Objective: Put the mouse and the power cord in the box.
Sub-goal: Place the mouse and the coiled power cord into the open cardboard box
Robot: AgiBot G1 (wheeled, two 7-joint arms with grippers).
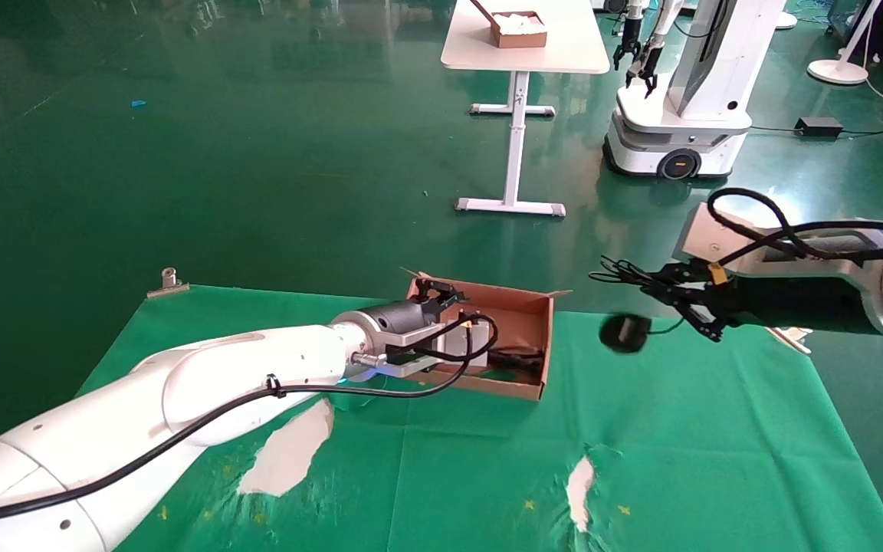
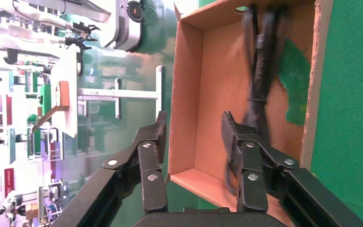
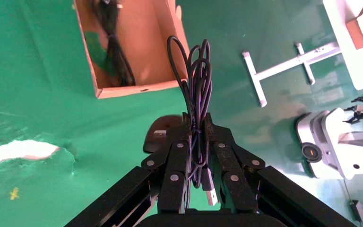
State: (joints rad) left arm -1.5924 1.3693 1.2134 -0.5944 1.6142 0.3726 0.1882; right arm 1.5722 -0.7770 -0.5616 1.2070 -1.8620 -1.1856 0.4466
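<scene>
Head view, centre of frame: the box (image 1: 522, 307), a shallow brown cardboard tray, sat on the green cloth (image 1: 487, 460) with the power cord (image 1: 514, 356) already lying inside it as a dark bundle along the near wall. The left gripper (image 1: 441, 295) hovered at the box's left end with its jaws partly open and holding nothing; in the left wrist view one finger stood outside the box wall and the other inside it, beside the power cord. At right of centre the right gripper (image 1: 698, 307) was clamped on the bunched thin wire of the mouse (image 1: 625, 333), so that the black oval body dangled below and to the left of the fingers, clear of the cloth and just right of the box (the right wrist view shows the wire loops (image 3: 196, 71) standing up between the closed fingers). The step in hand was judged to be carrying the mouse to the box. The next move would call for travel leftward until the hanging mouse cleared the right wall, then lowering and release without snagging the wire on the wall.
</scene>
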